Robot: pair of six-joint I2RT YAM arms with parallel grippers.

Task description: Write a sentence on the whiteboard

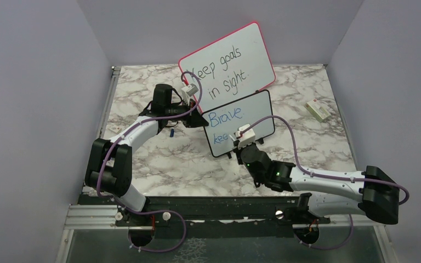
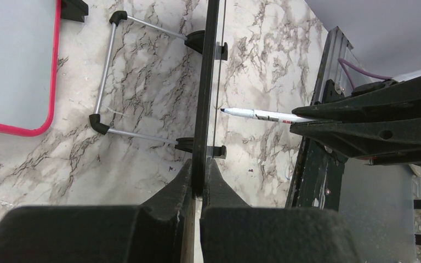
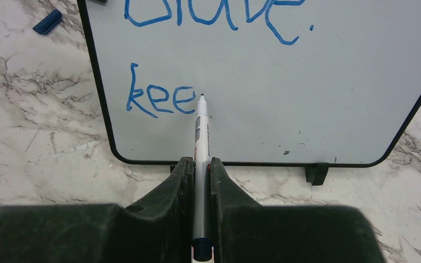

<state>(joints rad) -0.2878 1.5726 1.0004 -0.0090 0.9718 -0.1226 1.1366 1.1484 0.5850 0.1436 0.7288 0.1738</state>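
The small black-framed whiteboard point(image 1: 241, 123) stands on the table and also fills the right wrist view point(image 3: 285, 82). Blue writing on it reads "Brave." point(image 1: 226, 115) with "kee" point(image 3: 159, 98) below. My left gripper point(image 1: 202, 119) is shut on the board's left edge, seen edge-on in the left wrist view point(image 2: 205, 98). My right gripper point(image 3: 200, 164) is shut on a white marker point(image 3: 201, 137). The marker tip touches the board just right of "kee". The marker also shows in the left wrist view point(image 2: 257, 114).
A larger pink-framed board point(image 1: 227, 63) with black writing leans behind. A blue marker cap point(image 3: 47, 22) lies on the marble left of the small board. A small white eraser box point(image 1: 318, 110) lies at the right. Walls close in on the sides.
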